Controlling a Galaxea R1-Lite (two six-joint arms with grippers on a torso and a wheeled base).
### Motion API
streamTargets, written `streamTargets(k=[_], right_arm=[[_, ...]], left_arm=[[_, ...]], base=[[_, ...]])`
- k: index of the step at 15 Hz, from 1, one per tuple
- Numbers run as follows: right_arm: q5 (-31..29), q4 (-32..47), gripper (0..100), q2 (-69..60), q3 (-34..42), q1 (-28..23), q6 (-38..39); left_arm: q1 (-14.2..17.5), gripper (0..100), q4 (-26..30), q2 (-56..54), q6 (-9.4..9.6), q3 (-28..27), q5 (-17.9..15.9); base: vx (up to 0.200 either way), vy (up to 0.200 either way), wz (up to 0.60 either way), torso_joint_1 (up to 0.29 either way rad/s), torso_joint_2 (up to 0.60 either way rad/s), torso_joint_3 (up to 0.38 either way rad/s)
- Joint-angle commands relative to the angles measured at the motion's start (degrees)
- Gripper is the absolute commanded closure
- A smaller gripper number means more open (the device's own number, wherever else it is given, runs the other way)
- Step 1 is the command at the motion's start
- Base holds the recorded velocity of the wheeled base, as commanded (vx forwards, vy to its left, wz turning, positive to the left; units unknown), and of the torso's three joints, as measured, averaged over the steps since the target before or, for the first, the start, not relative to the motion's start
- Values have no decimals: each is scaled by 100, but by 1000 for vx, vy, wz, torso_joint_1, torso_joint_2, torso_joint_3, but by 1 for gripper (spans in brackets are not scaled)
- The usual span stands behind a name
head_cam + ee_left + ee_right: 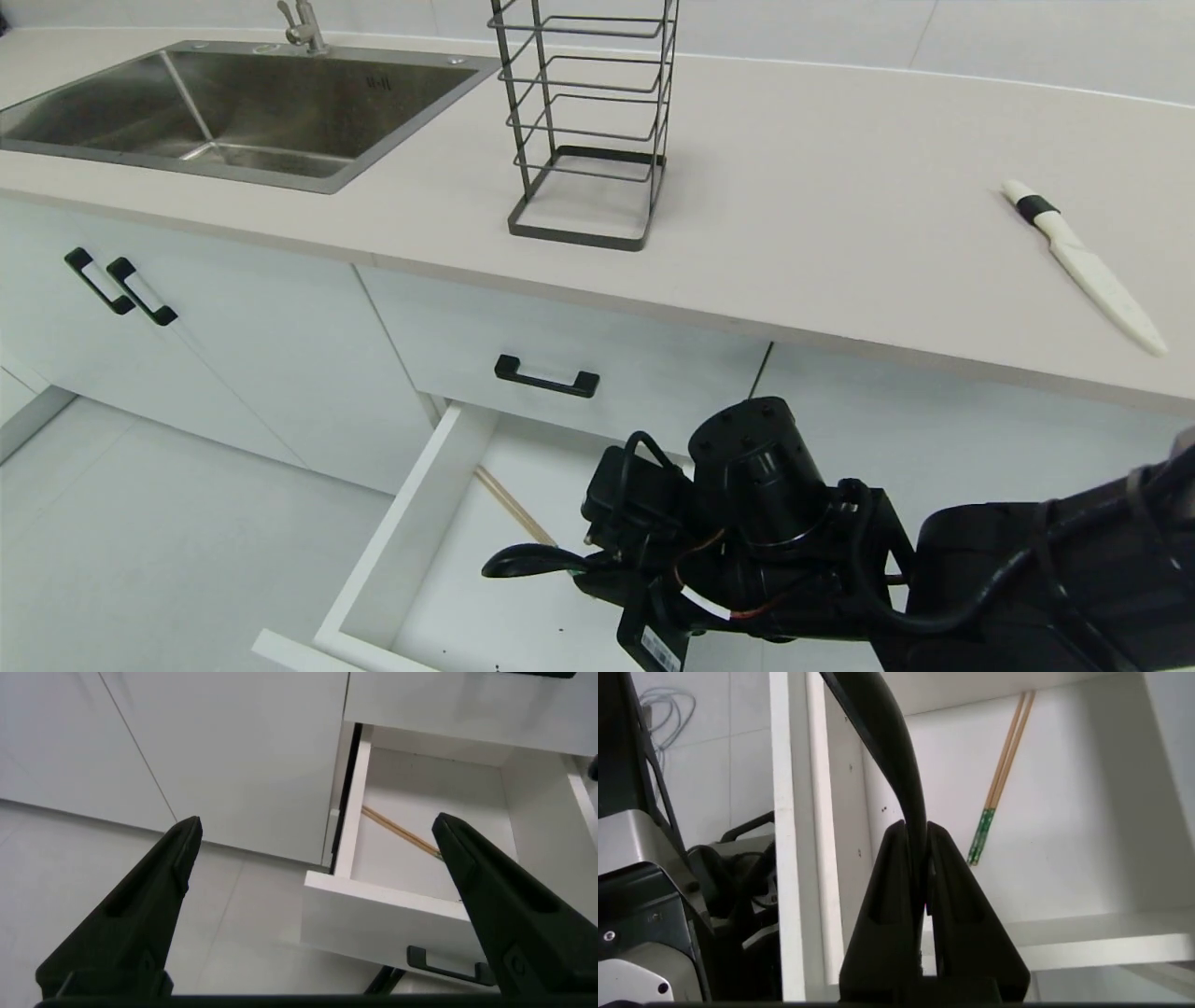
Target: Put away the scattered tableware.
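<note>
The left tool (318,826) hangs spread wide and empty, with the open drawer (392,551) ahead of it. On the drawer's floor a pair of chopsticks (513,507) lies aslant. Just in front of them the black spoon (527,560) hovers above the drawer. Its long axis runs crosswise, bowl toward the left, and its handle is pinched in the clenched right tool (588,562). The drawer floor lies directly beneath, so a short descent and release seems next. Far right on the surface (794,187) lies a white knife (1083,266), nearer the right arm.
</note>
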Motion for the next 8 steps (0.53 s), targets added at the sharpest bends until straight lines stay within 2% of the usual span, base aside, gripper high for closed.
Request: streamTargets(k=[1, 5, 8], right_arm=[[1, -3, 100, 68, -57, -7, -4], [1, 112, 100, 226, -541, -16, -30], [1, 270, 100, 481, -919, -68, -92]], left_arm=[[5, 0, 3, 7, 2, 1, 0], [-4, 0, -5, 7, 2, 1, 0], [-4, 0, 3, 7, 2, 1, 0]], base=[[0, 0, 0, -251, 471, 203], [0, 0, 0, -243, 369, 143], [0, 0, 0, -87, 178, 90]])
